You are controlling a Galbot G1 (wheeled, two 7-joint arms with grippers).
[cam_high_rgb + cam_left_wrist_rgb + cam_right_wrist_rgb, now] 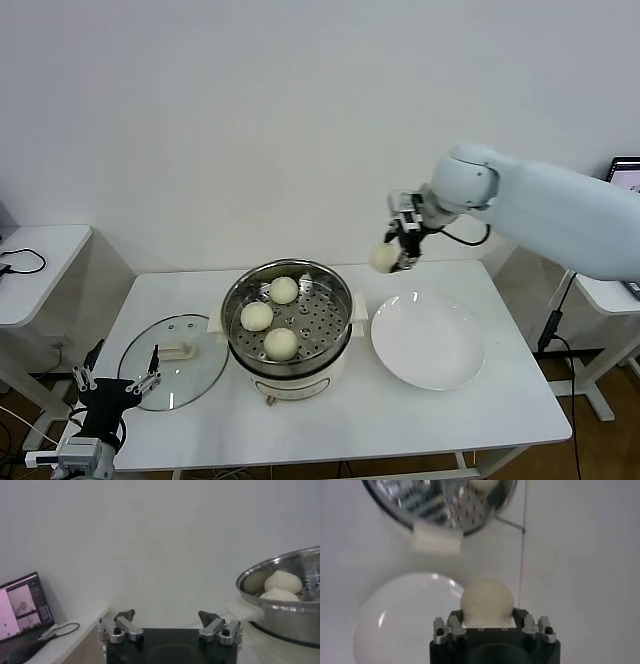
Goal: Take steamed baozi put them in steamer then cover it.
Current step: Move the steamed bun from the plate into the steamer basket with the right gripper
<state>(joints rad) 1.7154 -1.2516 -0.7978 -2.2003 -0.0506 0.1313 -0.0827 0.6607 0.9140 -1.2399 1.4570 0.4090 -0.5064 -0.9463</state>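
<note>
The steamer (pixel 340 345) stands mid-table with three baozi (pixel 284 290) (pixel 257 316) (pixel 281 343) on its perforated tray. My right gripper (pixel 393 257) is shut on the fourth baozi (pixel 384 258) and holds it in the air, above the table between the steamer and the white plate. In the right wrist view the baozi (pixel 486 601) sits between the jaws, with the steamer (pixel 445 500) beyond. The cover (pixel 172 374), a glass lid with a cream handle, lies flat left of the steamer. My left gripper (pixel 115 384) is open and empty at the table's front left edge; the steamer also shows in the left wrist view (pixel 290 615).
A white plate (pixel 428 340) lies empty right of the steamer. Side tables stand at the far left (pixel 35 260) and far right (pixel 612 293). A screen (pixel 22 605) shows in the left wrist view.
</note>
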